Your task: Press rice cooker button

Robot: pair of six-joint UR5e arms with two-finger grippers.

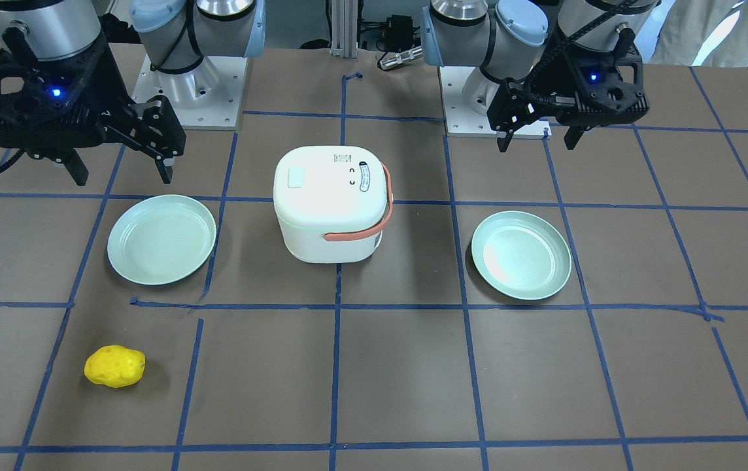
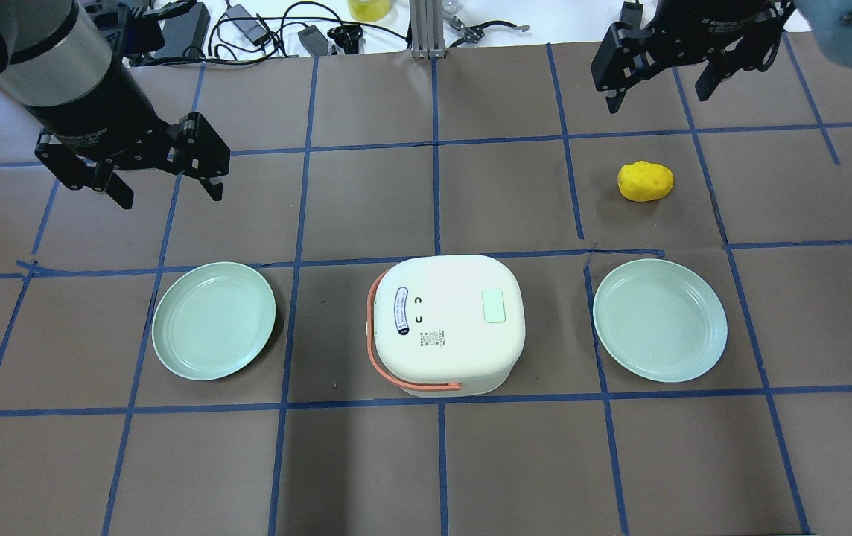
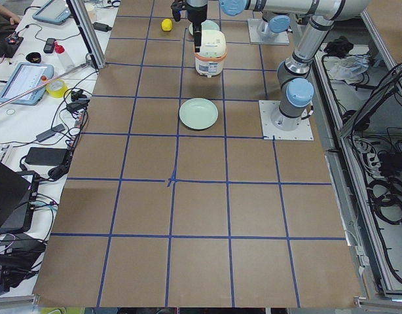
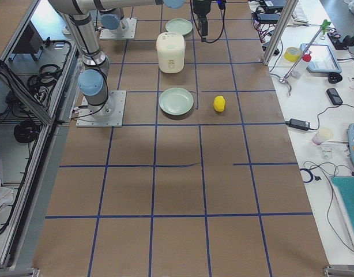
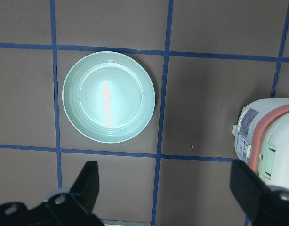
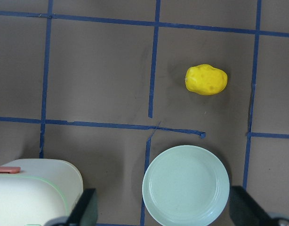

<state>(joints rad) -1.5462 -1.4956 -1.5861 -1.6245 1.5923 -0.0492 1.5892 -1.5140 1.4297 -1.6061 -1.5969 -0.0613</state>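
Observation:
The white rice cooker (image 2: 444,324) with an orange handle stands closed at the table's middle. A pale green rectangular button (image 2: 494,305) sits on its lid and also shows in the front view (image 1: 297,178). My left gripper (image 2: 171,195) hangs open and empty above the table, beyond the left plate and to the far left of the cooker. My right gripper (image 2: 657,98) hangs open and empty at the far right, well away from the cooker. The left wrist view shows the cooker's edge (image 5: 269,136). The right wrist view shows its corner (image 6: 36,190).
A pale green plate (image 2: 214,320) lies left of the cooker and another (image 2: 660,320) lies right of it. A yellow potato-like toy (image 2: 645,181) lies beyond the right plate. Cables and gear line the far table edge.

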